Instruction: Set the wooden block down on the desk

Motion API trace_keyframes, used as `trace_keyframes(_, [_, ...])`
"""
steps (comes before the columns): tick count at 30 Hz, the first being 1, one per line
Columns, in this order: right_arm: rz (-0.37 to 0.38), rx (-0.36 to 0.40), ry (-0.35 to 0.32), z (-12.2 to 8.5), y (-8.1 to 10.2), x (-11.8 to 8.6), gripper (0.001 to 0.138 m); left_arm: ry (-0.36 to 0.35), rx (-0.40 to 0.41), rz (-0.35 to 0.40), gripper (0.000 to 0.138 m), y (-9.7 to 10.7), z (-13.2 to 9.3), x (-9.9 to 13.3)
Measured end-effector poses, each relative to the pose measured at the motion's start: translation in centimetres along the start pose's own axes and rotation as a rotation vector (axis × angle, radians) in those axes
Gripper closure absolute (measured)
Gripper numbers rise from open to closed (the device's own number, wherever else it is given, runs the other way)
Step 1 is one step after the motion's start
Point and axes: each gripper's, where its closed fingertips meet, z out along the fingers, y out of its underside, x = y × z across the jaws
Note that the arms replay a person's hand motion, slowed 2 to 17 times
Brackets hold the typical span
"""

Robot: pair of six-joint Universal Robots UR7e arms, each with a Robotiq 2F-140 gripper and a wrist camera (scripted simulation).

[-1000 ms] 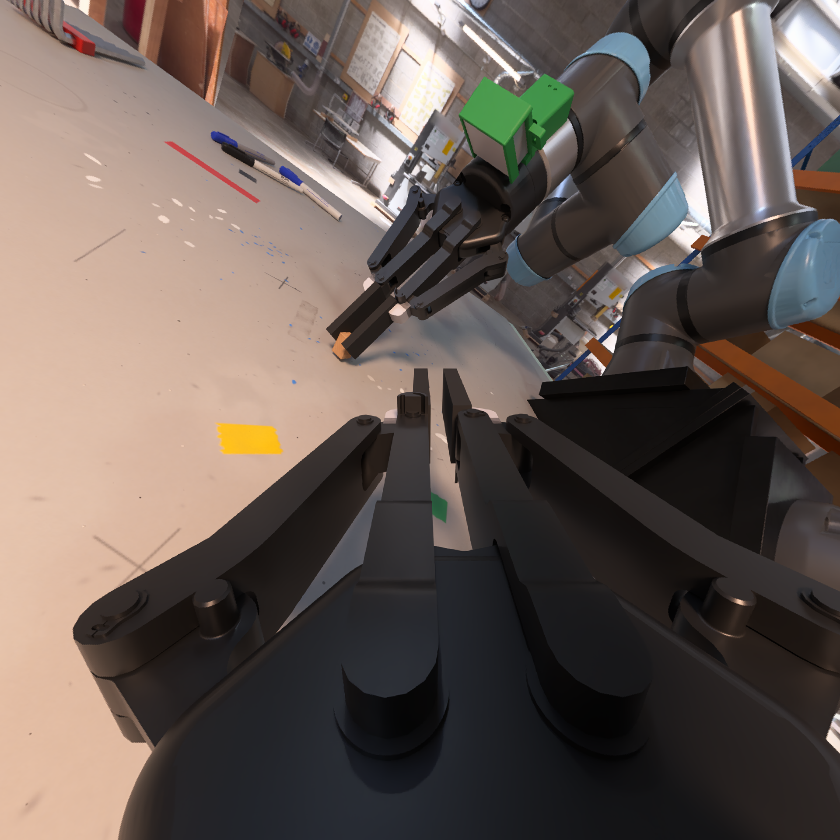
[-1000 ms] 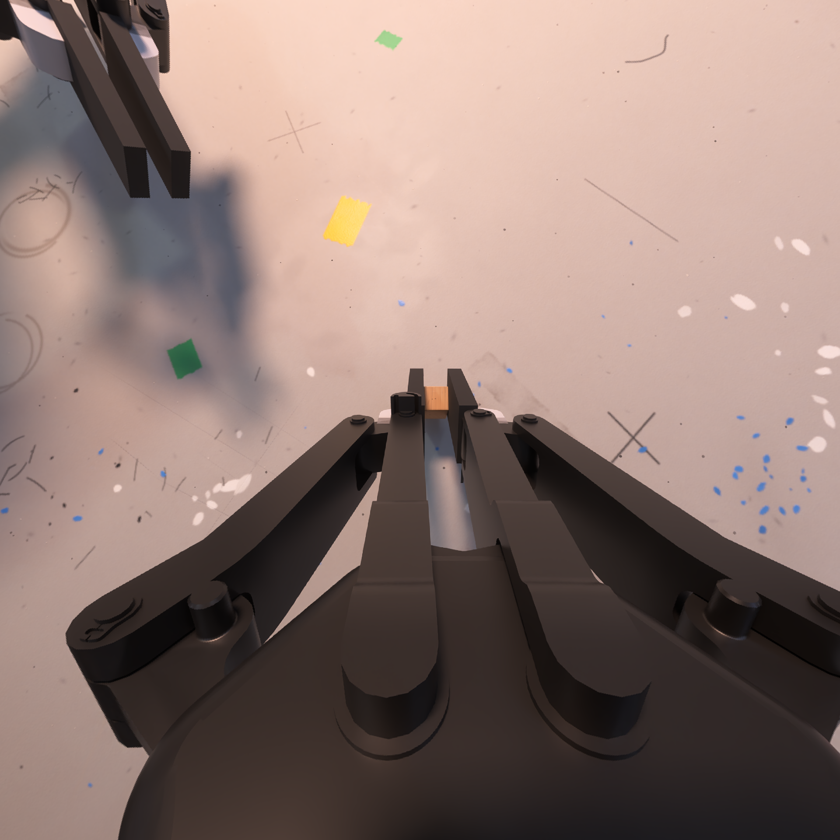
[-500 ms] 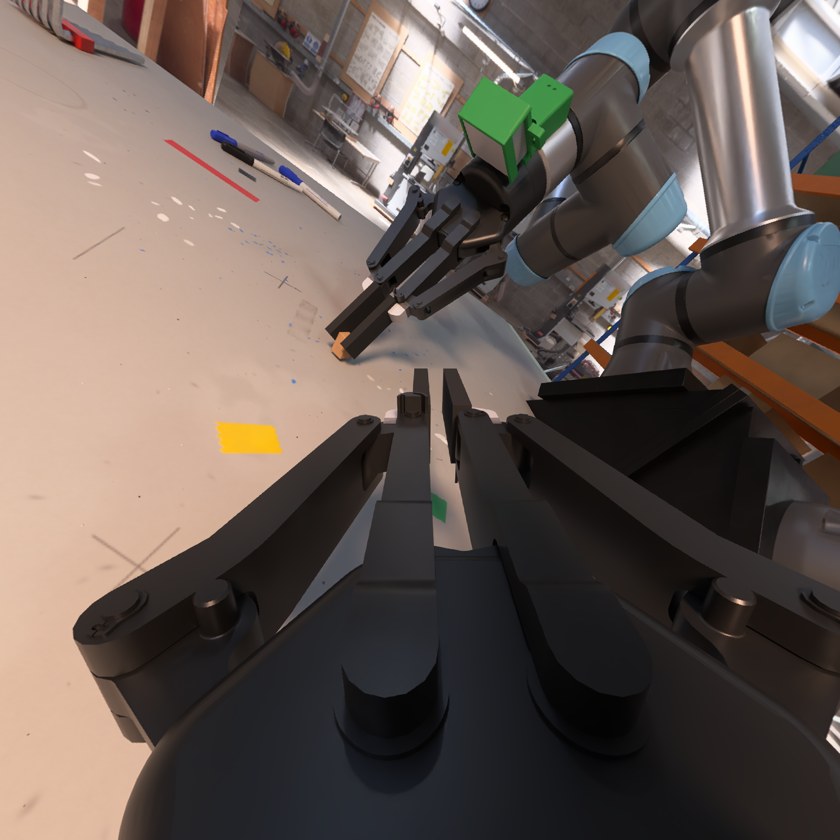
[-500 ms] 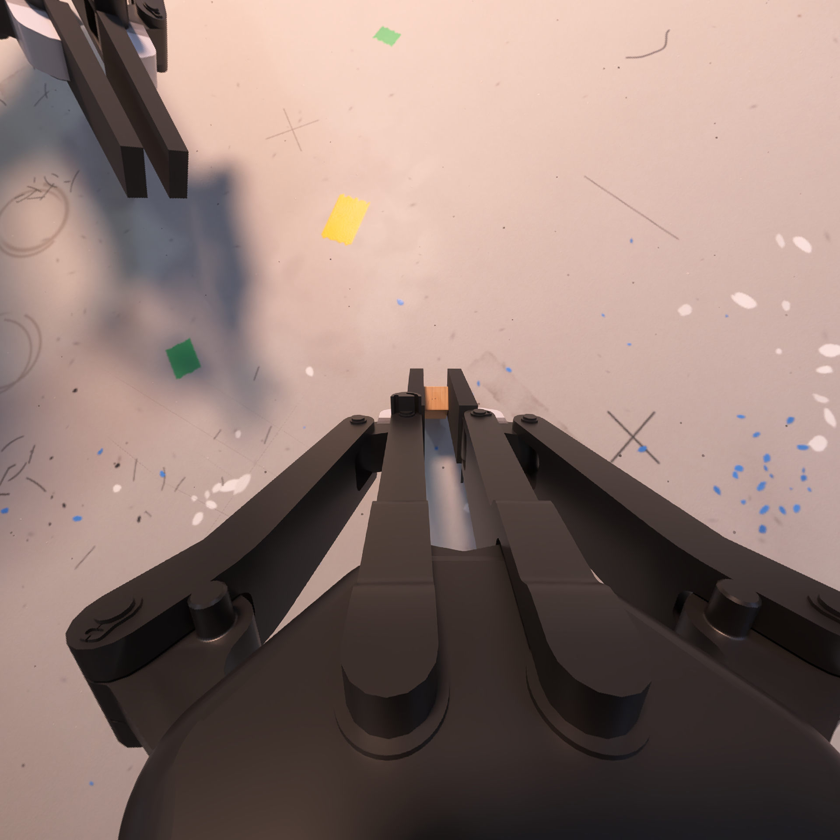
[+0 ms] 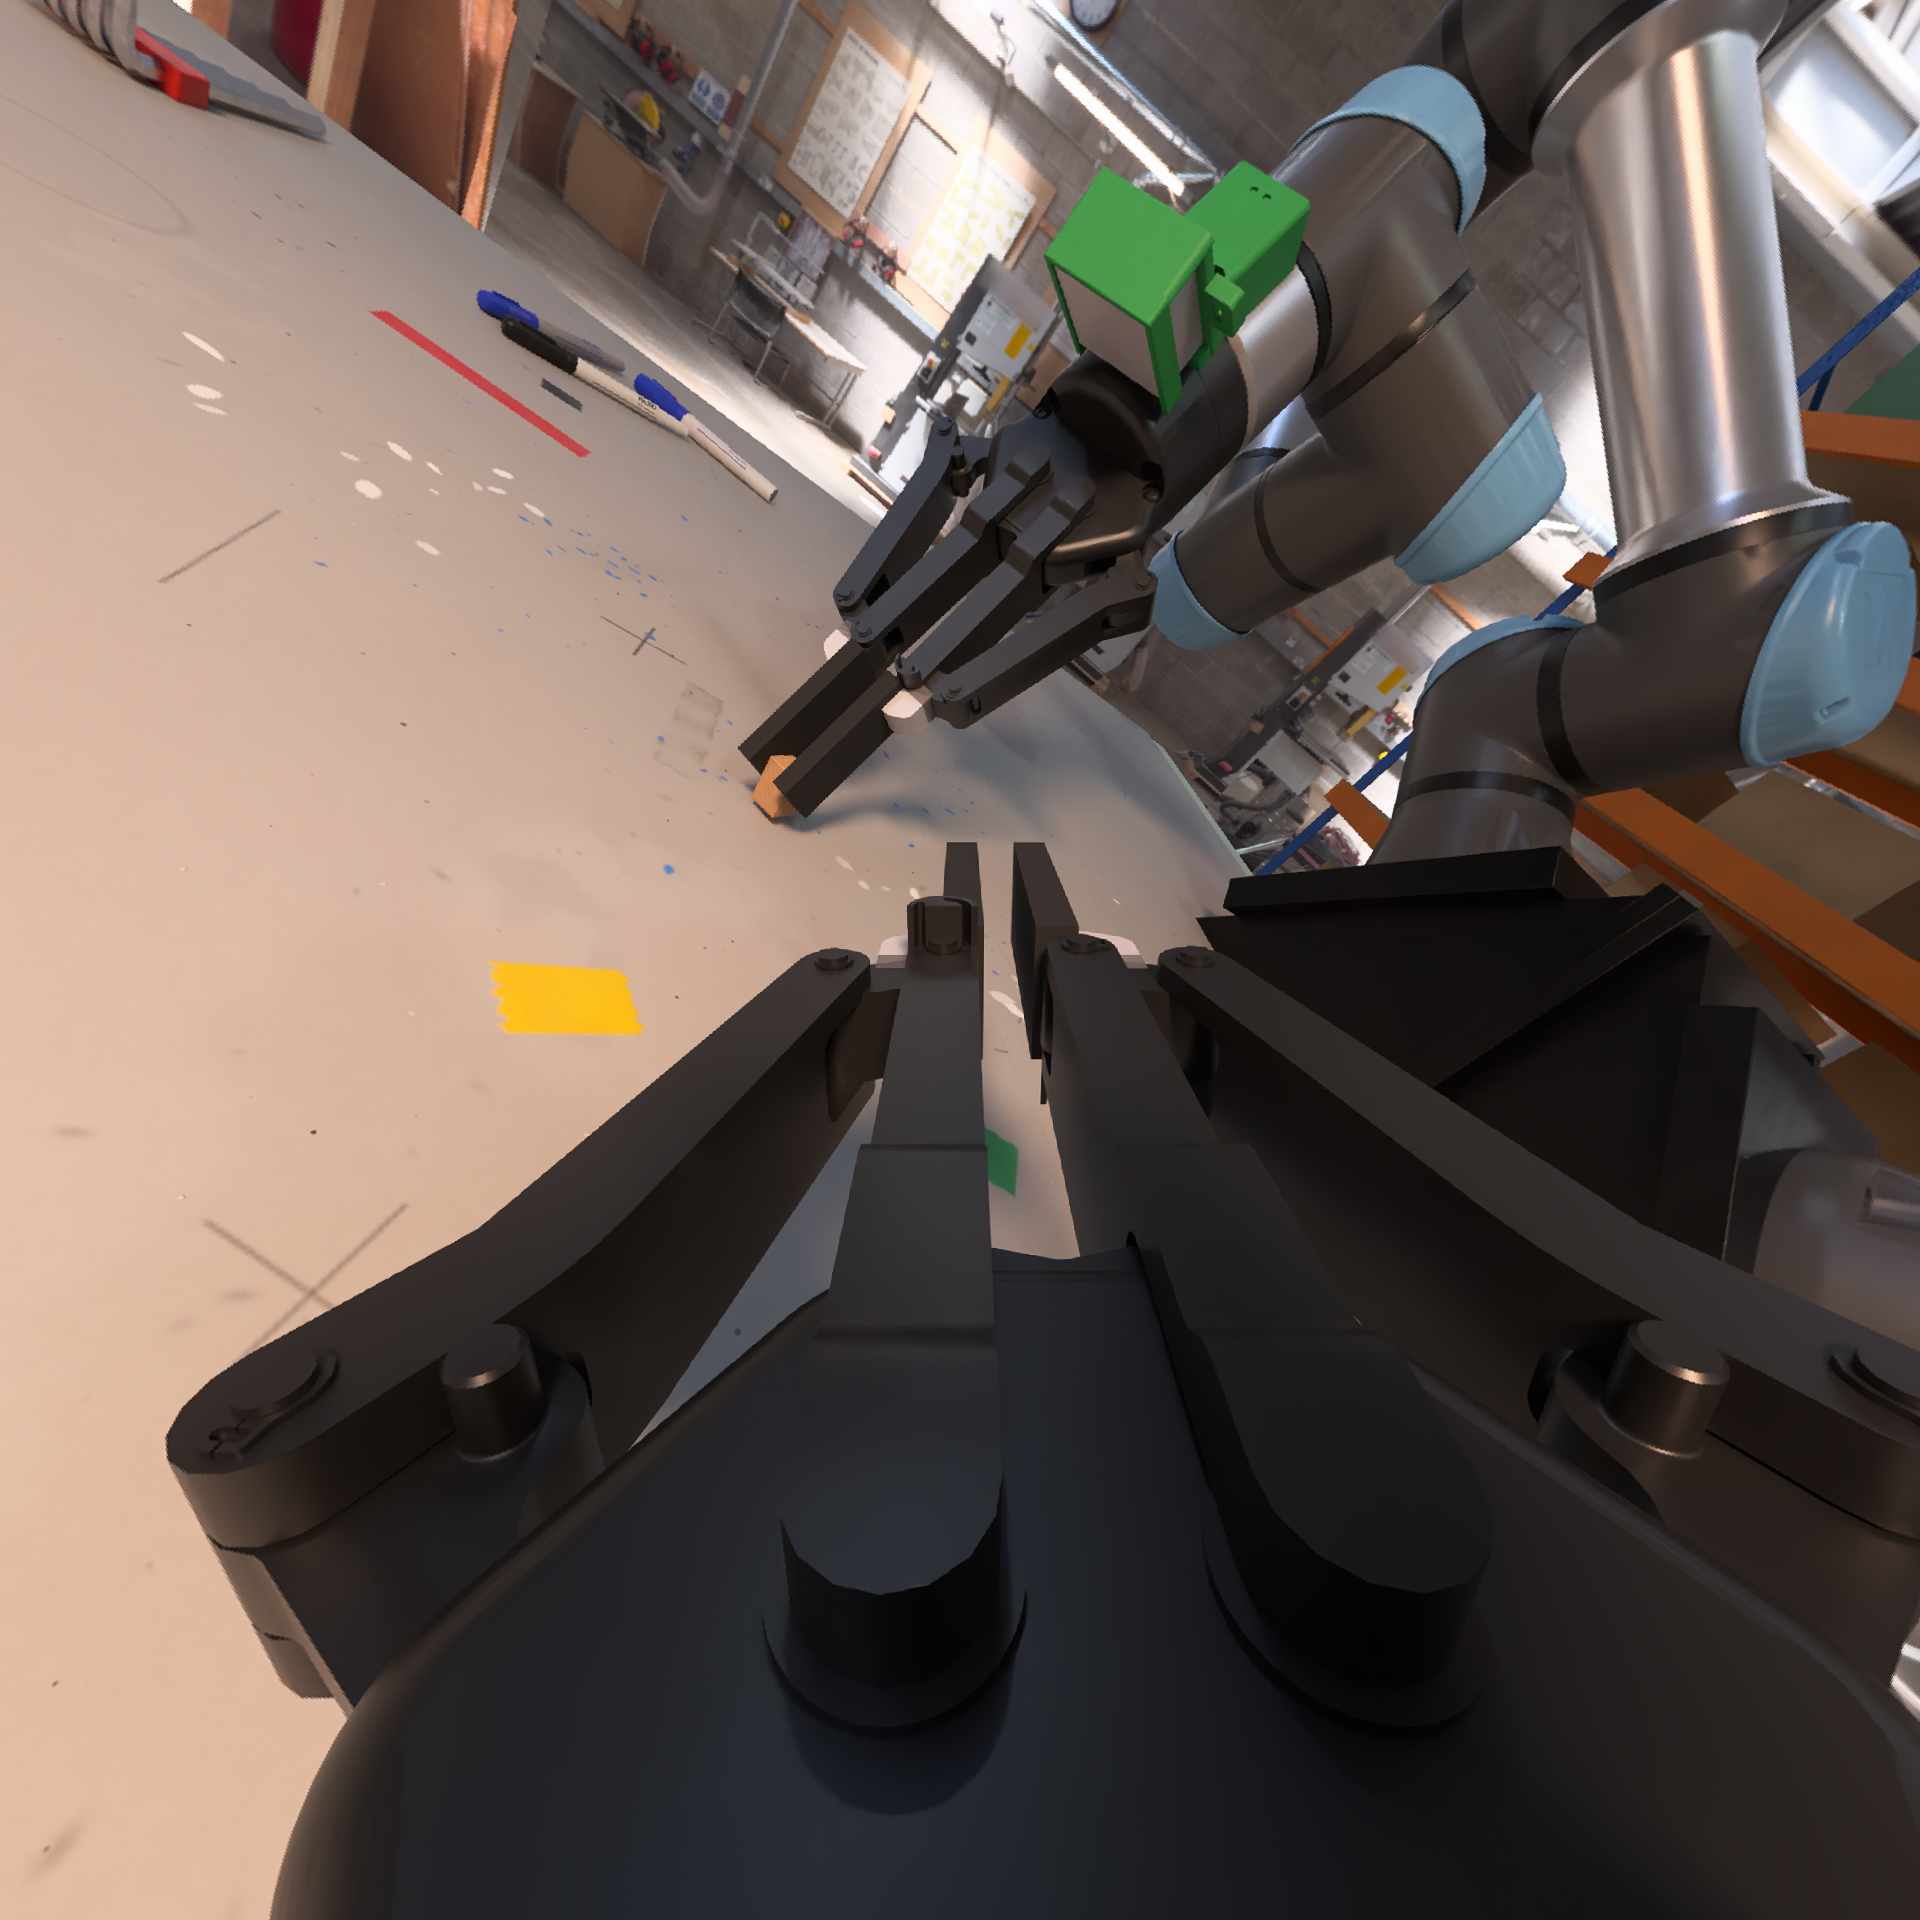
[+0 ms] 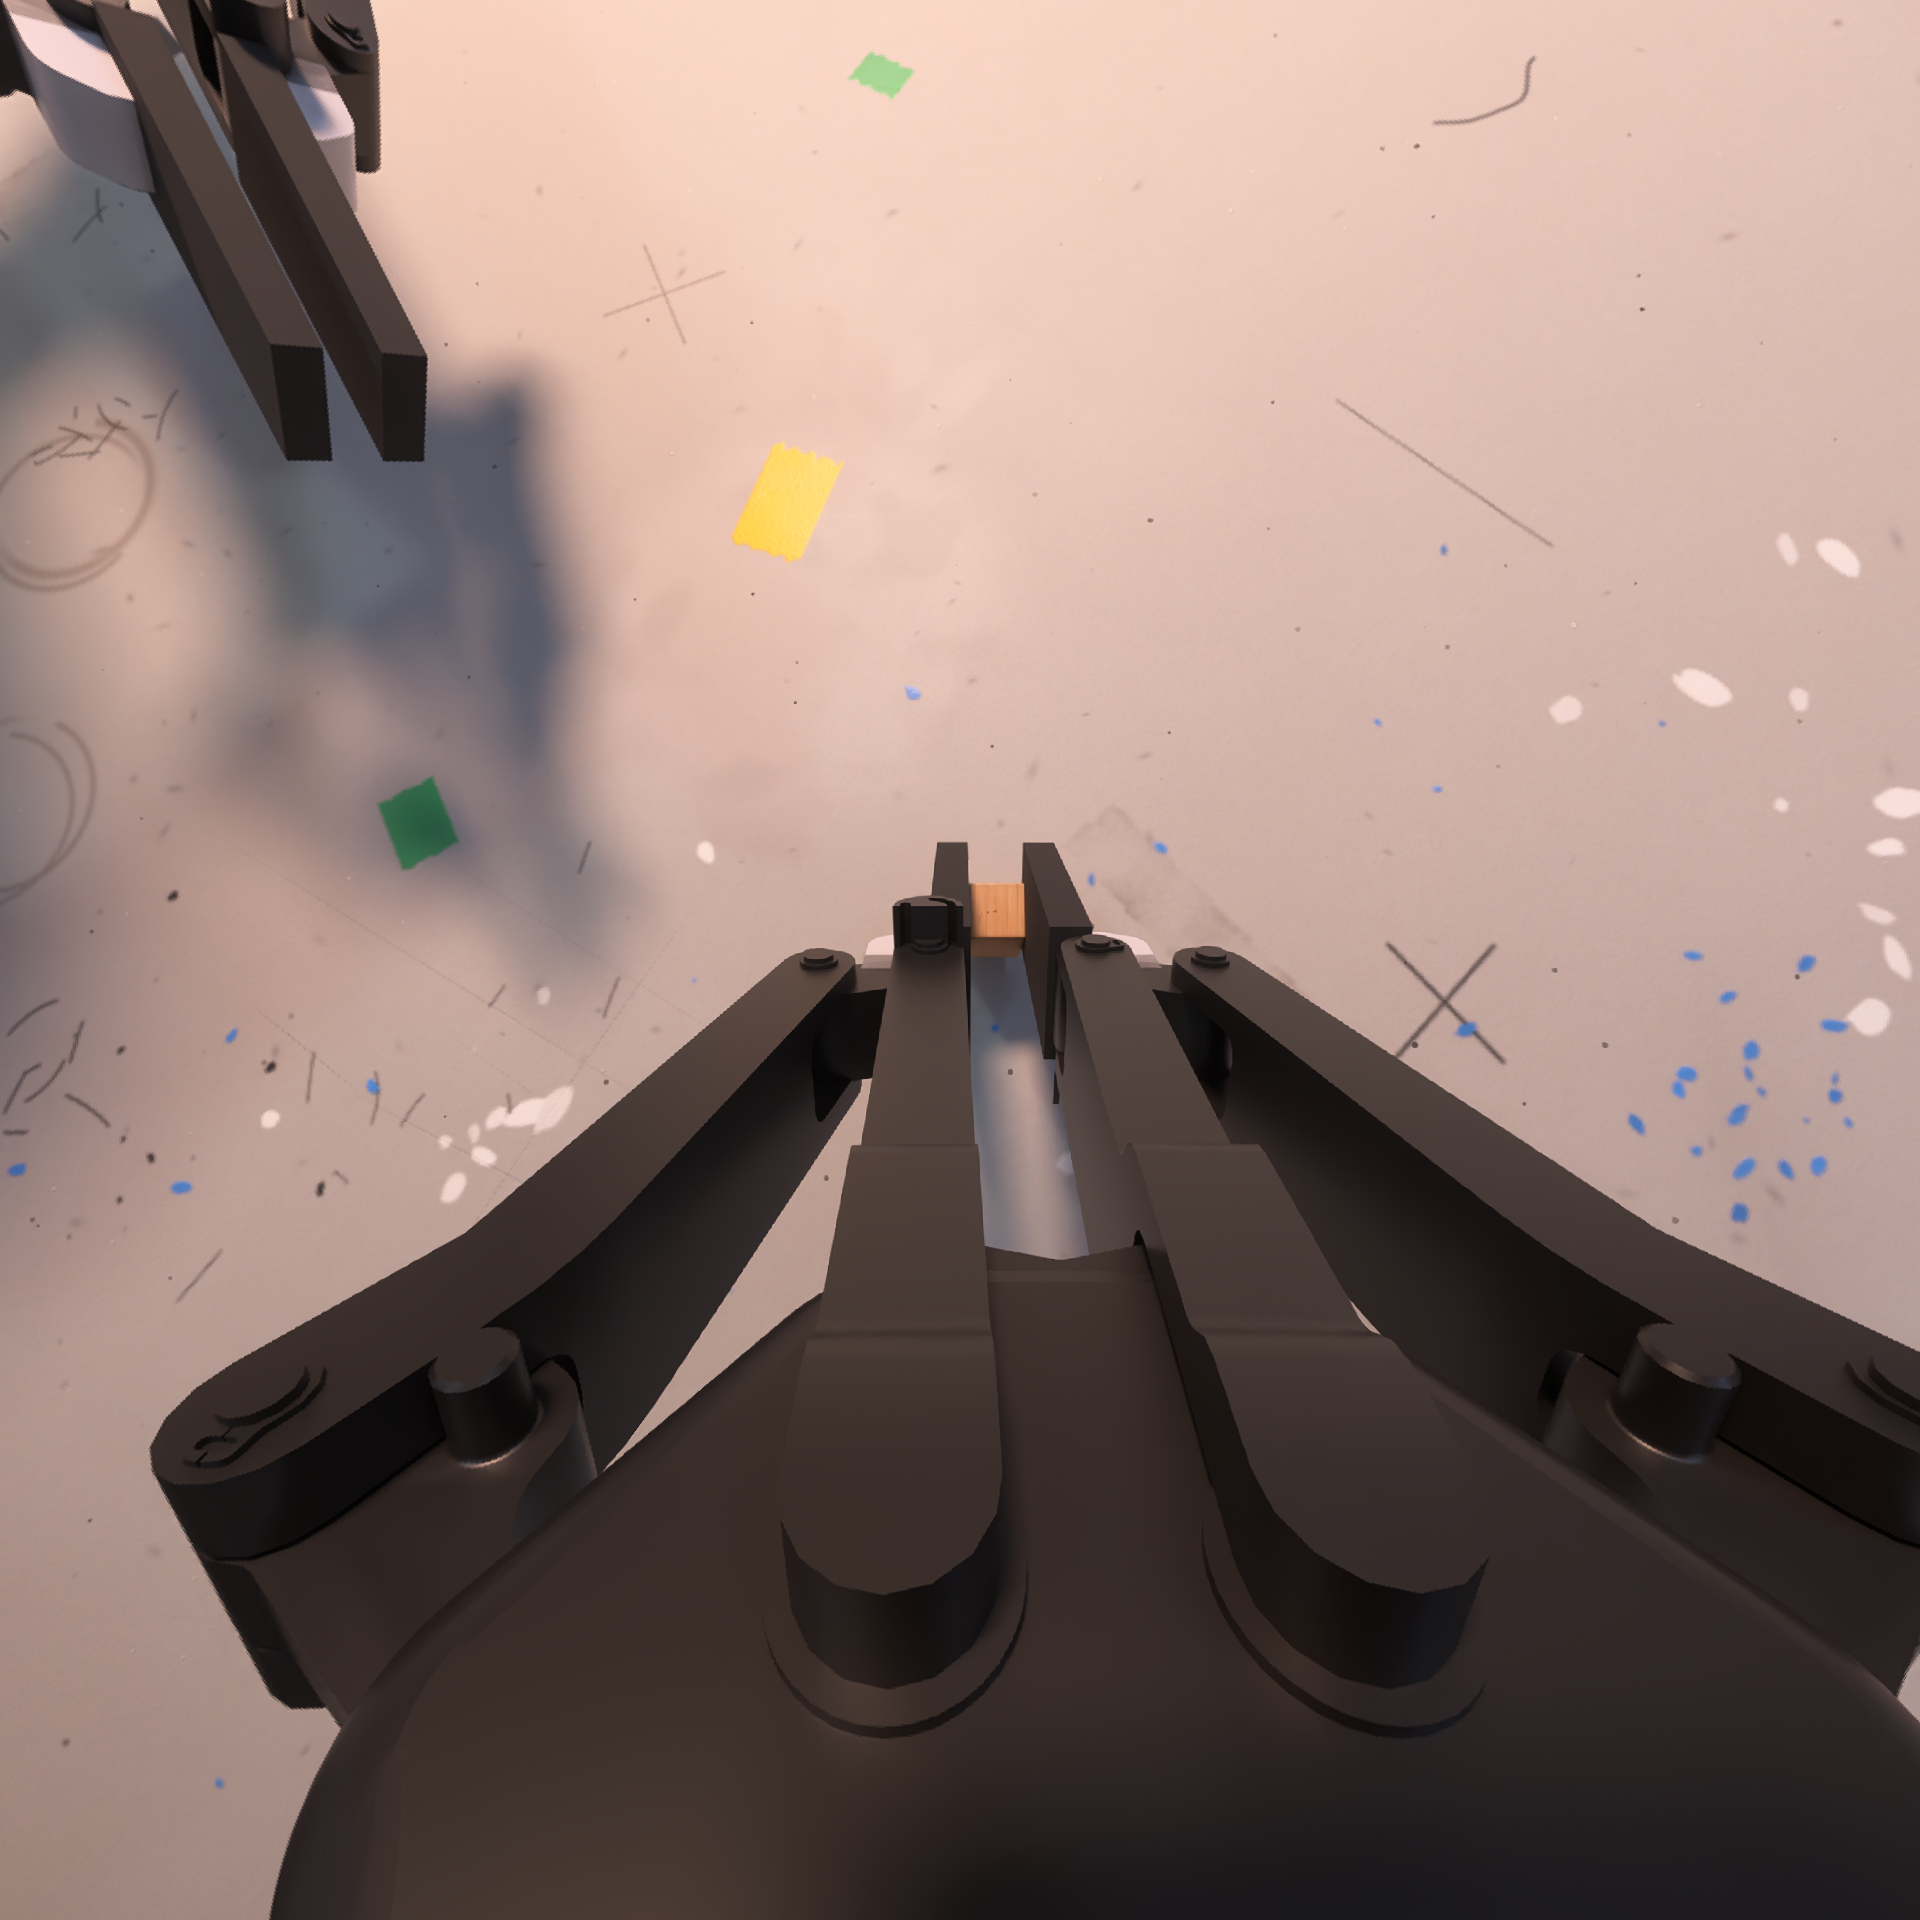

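The small wooden block is clamped between the tips of my right gripper, which is shut on it. In the left wrist view the right gripper reaches down at a slant and the block sits at the desk surface. Its underside seems to touch the desk or hover just above it. My left gripper is slightly open and empty, hovering above the desk nearer the camera. It also shows in the right wrist view at the upper left.
A yellow tape patch and a green patch lie on the desk near the left gripper. Markers and a red tape strip lie farther off. The desk's edge runs behind the block. A black arm mount stands on the right.
Almost nothing differs. The right arm has shifted very slightly with the block still gripped at the desk surface. The left gripper has also moved very slightly.
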Motion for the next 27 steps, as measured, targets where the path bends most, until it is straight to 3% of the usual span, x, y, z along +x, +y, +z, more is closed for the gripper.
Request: trace_keyframes(27, [0.009, -0.026, 0.030, 0.05, -0.39, -0.03, 0.125, 0.005, 0.003, -0.010, 0.129, -0.03, -0.03, -0.08])
